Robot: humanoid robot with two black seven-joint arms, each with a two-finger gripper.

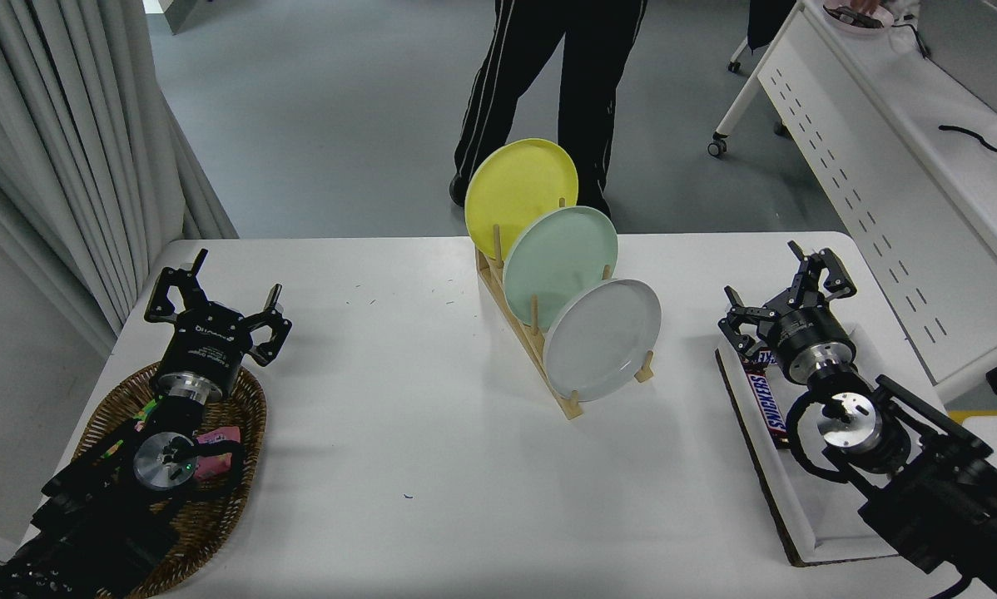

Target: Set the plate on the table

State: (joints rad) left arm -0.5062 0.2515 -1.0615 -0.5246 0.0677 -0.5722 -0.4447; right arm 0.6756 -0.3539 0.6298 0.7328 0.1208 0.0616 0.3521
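The pale grey-white plate [602, 339] stands on edge in the front slot of a wooden rack [522, 333] at the middle of the white table [399, 449]. A mint-green plate [558, 254] and a yellow plate [519, 186] stand behind it in the same rack. My right gripper [786, 281] is open and empty, to the right of the grey plate and well apart from it. My left gripper [215, 299] is open and parked at the lower left.
A wicker basket [215, 466] with wrapped sweets lies under my left arm. A flat white tray [806, 507] with a Snickers bar [766, 396] lies under my right arm. A person's legs [548, 91] are beyond the far edge. A white perforated desk [881, 166] stands at the right.
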